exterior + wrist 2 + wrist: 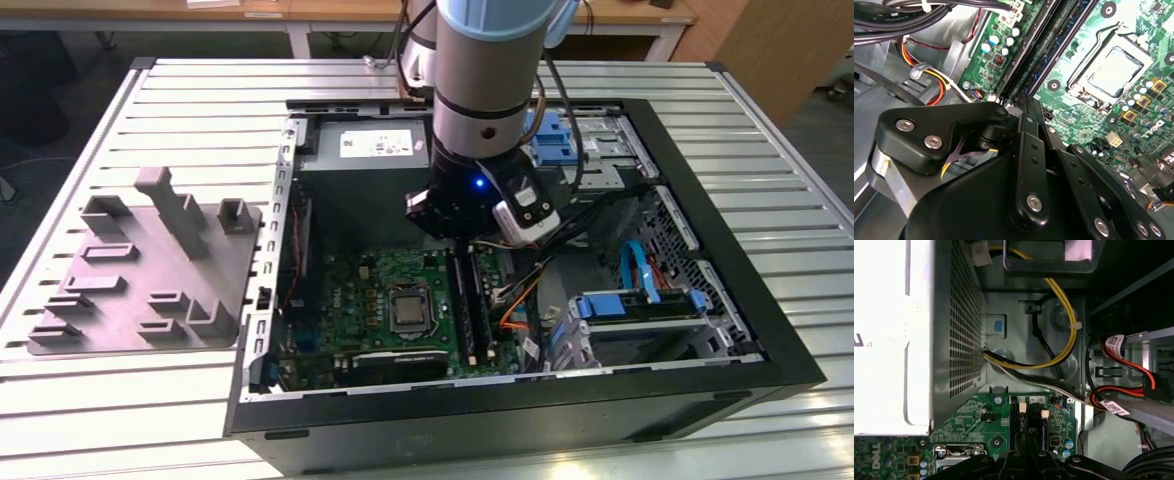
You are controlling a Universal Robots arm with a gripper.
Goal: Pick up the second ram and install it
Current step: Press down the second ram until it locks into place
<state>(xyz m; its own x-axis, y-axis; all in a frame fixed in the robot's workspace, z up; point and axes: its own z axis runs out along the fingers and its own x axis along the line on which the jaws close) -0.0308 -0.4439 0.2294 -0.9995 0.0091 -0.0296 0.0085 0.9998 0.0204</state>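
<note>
Black gripper linkage sits low over the motherboard's long black slots; fingers shut. Second ram not identifiable. CPU socket beside the slots. Yellow cable and power supply close by. Labels unreadable.

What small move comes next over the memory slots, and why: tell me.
Likely a slow, short press straight down: the gripper hangs directly over the end of the black memory slots on the motherboard. Whether it holds the second ram is hidden.
</note>
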